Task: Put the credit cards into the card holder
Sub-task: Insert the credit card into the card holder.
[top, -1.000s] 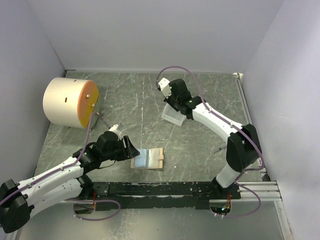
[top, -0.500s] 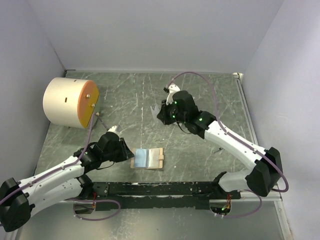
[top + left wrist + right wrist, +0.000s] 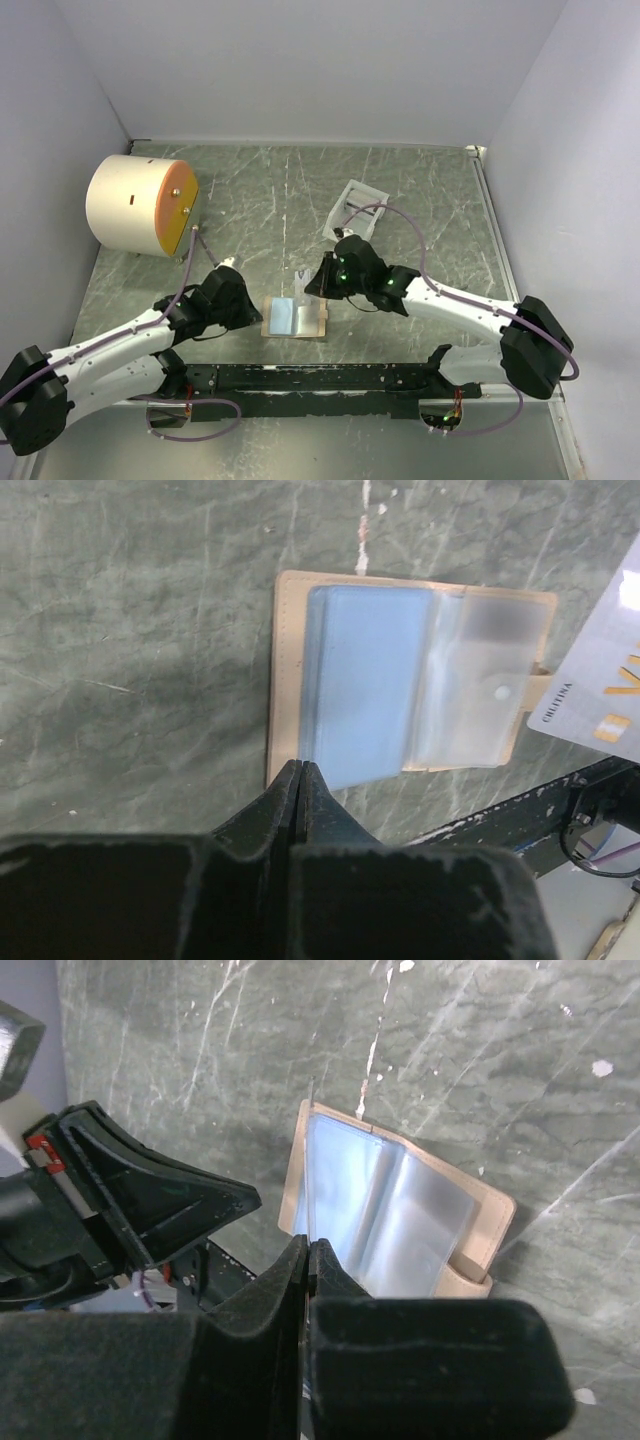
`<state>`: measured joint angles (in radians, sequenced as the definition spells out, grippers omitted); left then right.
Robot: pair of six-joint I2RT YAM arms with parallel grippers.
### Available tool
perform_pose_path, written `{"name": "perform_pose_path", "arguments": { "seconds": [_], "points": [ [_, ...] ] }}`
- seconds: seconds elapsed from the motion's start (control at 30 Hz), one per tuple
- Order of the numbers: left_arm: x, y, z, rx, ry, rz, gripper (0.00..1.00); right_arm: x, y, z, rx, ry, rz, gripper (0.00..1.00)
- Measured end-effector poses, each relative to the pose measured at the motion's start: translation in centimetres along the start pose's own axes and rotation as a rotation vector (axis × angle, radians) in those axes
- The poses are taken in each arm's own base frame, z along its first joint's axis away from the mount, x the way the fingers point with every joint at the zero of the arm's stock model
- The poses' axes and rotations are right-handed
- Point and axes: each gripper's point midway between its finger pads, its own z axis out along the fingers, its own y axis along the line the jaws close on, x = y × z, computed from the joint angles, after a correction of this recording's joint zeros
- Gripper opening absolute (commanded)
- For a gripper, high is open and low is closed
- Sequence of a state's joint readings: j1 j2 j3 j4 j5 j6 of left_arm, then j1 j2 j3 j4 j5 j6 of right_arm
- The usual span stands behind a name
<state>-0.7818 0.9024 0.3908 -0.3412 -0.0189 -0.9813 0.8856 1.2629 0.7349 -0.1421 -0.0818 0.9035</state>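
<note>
Left wrist view: your left jaws hover shut over the tan wallet (image 3: pixel 350 670) at its edge (seemingly); your right jaws pinch 1 credit card (image 3: pixel 600 680) just past them. Snagging a sleeve (image 3: pixel 475 680) could twist it loose.

The left arm is lying low and reaching forward and to the right, the left gripper (image 3: pixel 256 309) holding its jaws pressed together, while the right arm is bending leftward toward it, the right gripper (image 3: pixel 312 284) holding its jaws equally tight.

2 white arms (image 3: pixel 110 350), black joints (image 3: pixel 535 350), lilac cables (image 3: pixel 388 206), green LEDs (image 3: pixel 344 263), black left hand (image 3: pixel 301 772), black right hand (image 3: pixel 307 1250)
</note>
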Motion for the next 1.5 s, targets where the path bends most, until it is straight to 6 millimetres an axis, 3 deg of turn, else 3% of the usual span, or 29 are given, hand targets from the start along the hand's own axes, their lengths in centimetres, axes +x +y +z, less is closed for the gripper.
{"name": "perform_pose_path", "arguments": {
  "seconds": [0.3, 0.83, 1.5],
  "points": [
    [1.5, 1.7, 1.1, -0.042, 0.044, -0.002, 0.07, 0.9, 0.0, 0.8, -0.012, 0.027, 0.096, 0.0],
    [2.5, 2.2, 1.4, -0.036, 0.077, -0.004, 0.08, 4.3, -1.5, 1.6, -0.069, 0.091, 0.122, 0.0],
    [3.1, 2.0, 1.4, -0.007, 0.098, -0.013, 0.08, 5.2, -2.9, 2.5, -0.067, 0.081, 0.135, 0.0]
  ]
}}
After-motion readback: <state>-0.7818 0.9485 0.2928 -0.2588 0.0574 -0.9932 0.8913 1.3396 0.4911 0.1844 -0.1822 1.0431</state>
